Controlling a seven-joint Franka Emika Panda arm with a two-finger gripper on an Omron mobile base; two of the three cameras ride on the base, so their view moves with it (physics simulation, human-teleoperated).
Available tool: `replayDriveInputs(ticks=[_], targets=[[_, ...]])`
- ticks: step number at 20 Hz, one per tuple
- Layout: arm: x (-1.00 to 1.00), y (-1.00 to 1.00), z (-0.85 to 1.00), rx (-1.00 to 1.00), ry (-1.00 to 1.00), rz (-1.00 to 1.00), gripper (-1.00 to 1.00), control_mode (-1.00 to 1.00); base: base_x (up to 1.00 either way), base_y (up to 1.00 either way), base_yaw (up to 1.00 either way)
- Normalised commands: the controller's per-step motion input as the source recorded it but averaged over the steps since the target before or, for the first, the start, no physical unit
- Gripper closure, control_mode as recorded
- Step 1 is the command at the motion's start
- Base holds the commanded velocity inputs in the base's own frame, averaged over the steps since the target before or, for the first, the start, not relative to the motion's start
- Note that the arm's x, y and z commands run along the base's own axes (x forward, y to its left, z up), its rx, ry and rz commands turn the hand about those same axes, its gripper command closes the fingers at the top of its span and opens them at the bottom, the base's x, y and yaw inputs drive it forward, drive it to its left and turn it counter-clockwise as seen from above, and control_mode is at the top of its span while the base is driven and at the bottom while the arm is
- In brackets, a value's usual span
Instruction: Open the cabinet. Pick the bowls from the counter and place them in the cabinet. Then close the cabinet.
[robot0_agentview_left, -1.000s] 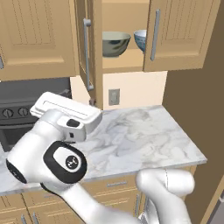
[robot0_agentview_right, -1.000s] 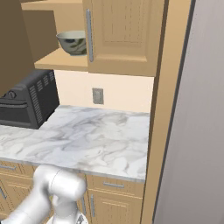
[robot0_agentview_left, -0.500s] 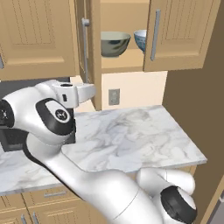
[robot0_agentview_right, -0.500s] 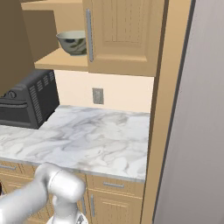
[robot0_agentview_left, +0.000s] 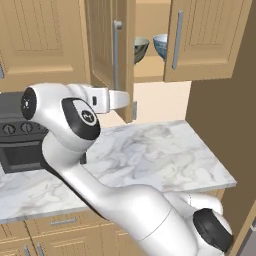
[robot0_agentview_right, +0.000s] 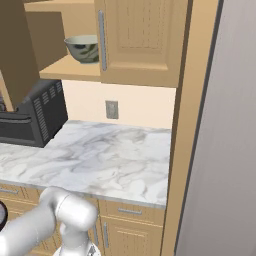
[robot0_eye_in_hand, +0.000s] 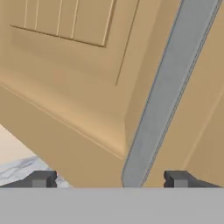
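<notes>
Left of the cabinet stands the black oven, its front partly hidden by the white arm. The cabinet's left door is swung open, and the gripper is close against that door, its fingers spread wide on both sides of the silver bar handle and holding nothing. Inside, on the shelf, sit the olive-grey bowl and, just to its right, the blue bowl. The right door is closed. Below the cabinet lies the counter, with a wall outlet above it.
</notes>
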Motion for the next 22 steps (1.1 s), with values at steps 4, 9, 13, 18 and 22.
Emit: replayDriveInputs(ticks=[4, 9, 13, 18, 22], targets=[[0.29, -1.00, -0.84, 0.00, -0.18, 0.25, -1.00, -1.00, 0.00, 0.00, 0.00], [0.77, -1.00, -0.65, 0.02, -0.10, 0.20, -1.00, -1.00, 0.00, 0.00, 0.00], [1.00, -1.00, 0.04, 0.28, 0.19, -0.03, -1.00, -1.00, 0.00, 0.00, 0.00], [1.00, -0.59, 0.64, 0.33, 0.30, -0.24, -1.00, -1.00, 0.00, 0.00, 0.00], [1.00, -0.41, 0.76, 0.28, 0.27, -0.34, -1.00, -1.00, 0.00, 0.00, 0.00]])
